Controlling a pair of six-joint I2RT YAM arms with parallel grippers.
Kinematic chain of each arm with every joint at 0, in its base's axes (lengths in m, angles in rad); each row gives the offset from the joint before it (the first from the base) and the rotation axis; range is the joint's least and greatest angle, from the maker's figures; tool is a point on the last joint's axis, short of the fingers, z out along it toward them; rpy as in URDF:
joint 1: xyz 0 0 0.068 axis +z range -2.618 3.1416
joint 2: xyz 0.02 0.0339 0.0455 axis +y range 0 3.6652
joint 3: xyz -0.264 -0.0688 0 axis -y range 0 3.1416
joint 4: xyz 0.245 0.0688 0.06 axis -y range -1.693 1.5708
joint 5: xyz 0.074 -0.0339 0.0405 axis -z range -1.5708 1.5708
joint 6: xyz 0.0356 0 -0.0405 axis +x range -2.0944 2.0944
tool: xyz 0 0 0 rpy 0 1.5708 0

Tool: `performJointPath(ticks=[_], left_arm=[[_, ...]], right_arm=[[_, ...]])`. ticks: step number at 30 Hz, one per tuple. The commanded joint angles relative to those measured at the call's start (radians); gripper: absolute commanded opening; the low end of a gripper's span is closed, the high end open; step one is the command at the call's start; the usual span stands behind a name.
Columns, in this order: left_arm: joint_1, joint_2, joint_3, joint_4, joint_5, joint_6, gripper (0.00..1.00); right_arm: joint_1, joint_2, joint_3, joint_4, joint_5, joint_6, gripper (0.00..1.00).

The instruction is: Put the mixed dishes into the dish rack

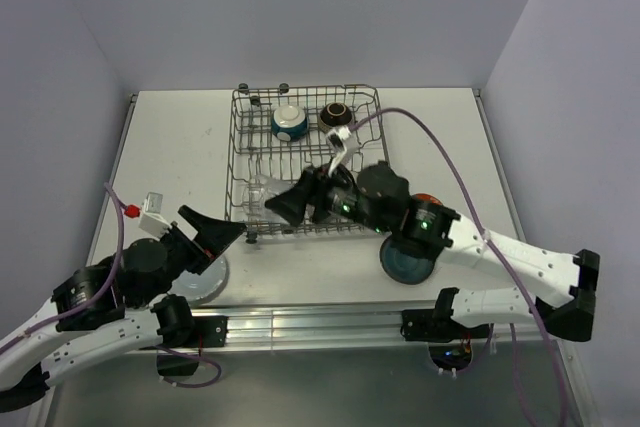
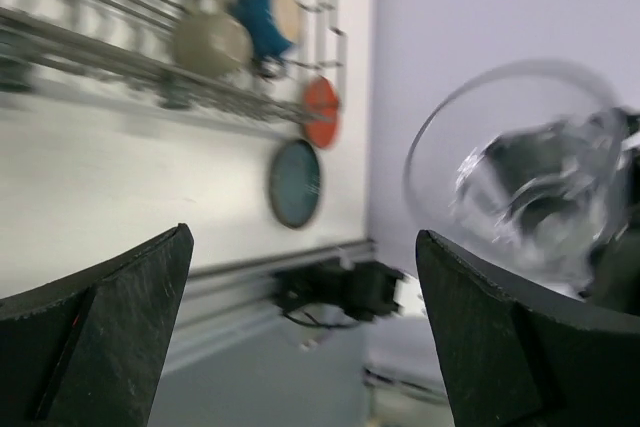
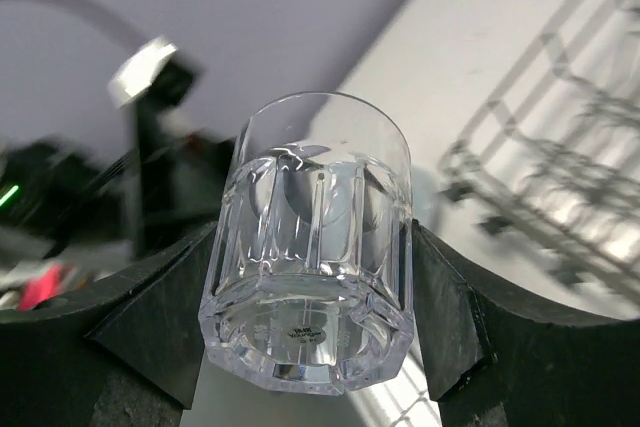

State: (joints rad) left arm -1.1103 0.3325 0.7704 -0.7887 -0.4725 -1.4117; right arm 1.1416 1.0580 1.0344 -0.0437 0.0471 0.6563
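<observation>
1. Worktop (image 1: 170,147) carries everything. Its near edge, where both arms are bolted, runs above the bottom of the top view.
2. The dish rack (image 1: 290,162) sits far and centre, probably so that either arm can reach it. Most of its near rim shows below the right arm.
3. The right tool (image 1: 278,204) reaches left across the rack's near-left corner, grasping the clear glass (image 3: 310,247) by its sides.
4. The left tool (image 1: 222,232) hovers just near-left of that corner, released. Its fingers are spread wide with nothing between them, which leaves the glass to the other arm.
5. The teal plate (image 1: 405,262) lies on the worktop near-right of the rack, not yet loaded and half covered by the right arm. The orange-red plate (image 2: 321,112) lies just beyond it and shows only as a sliver from above.
6. A pale round dish (image 1: 205,282) lies on the worktop under the left arm. Its outline is too faint to tell what kind of dish it is.
7. The blue bowl (image 1: 290,124) and the brown bowl (image 1: 335,115) stand side by side in the rack's far part, already loaded.
8. The glass is held with its thick base toward the wrist and its mouth pointing away, a hold that probably suits laying it among the tines. It does not touch the wires. In the left wrist view it is only a blur beside one finger.
</observation>
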Motion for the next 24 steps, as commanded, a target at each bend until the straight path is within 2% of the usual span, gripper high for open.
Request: performJointPath(ticks=[1, 4, 5, 6, 10, 14, 20, 24], left_arm=[[-0.002, 0.062, 0.076, -0.181, -0.153, 0.029, 0.99], [-0.002, 0.125, 0.108, -0.187, -0.163, 0.087, 0.99], [-0.002, 0.14, 0.112, -0.188, -0.167, 0.092, 0.99], [-0.002, 0.145, 0.115, -0.195, -0.173, 0.089, 0.99], [-0.002, 0.122, 0.098, -0.176, -0.187, 0.117, 0.98], [0.0, 0.096, 0.093, -0.191, -0.198, 0.115, 0.97], [-0.002, 0.114, 0.098, -0.205, -0.195, 0.134, 0.97], [-0.002, 0.12, 0.073, -0.178, -0.184, 0.143, 0.97]], right_arm=[[-0.103, 0.12, 0.148, -0.226, 0.063, -0.026, 0.0], [-0.177, 0.282, 0.306, -0.329, 0.077, -0.044, 0.0], [-0.19, 0.374, 0.356, -0.414, 0.091, -0.049, 0.0], [-0.203, 0.426, 0.463, -0.462, 0.1, -0.069, 0.0], [-0.232, 0.702, 0.723, -0.707, 0.151, -0.115, 0.0], [-0.243, 0.903, 1.01, -0.882, 0.188, -0.153, 0.0], [-0.253, 1.109, 1.223, -1.035, 0.154, -0.173, 0.0], [-0.25, 1.131, 1.176, -1.045, 0.132, -0.182, 0.0]])
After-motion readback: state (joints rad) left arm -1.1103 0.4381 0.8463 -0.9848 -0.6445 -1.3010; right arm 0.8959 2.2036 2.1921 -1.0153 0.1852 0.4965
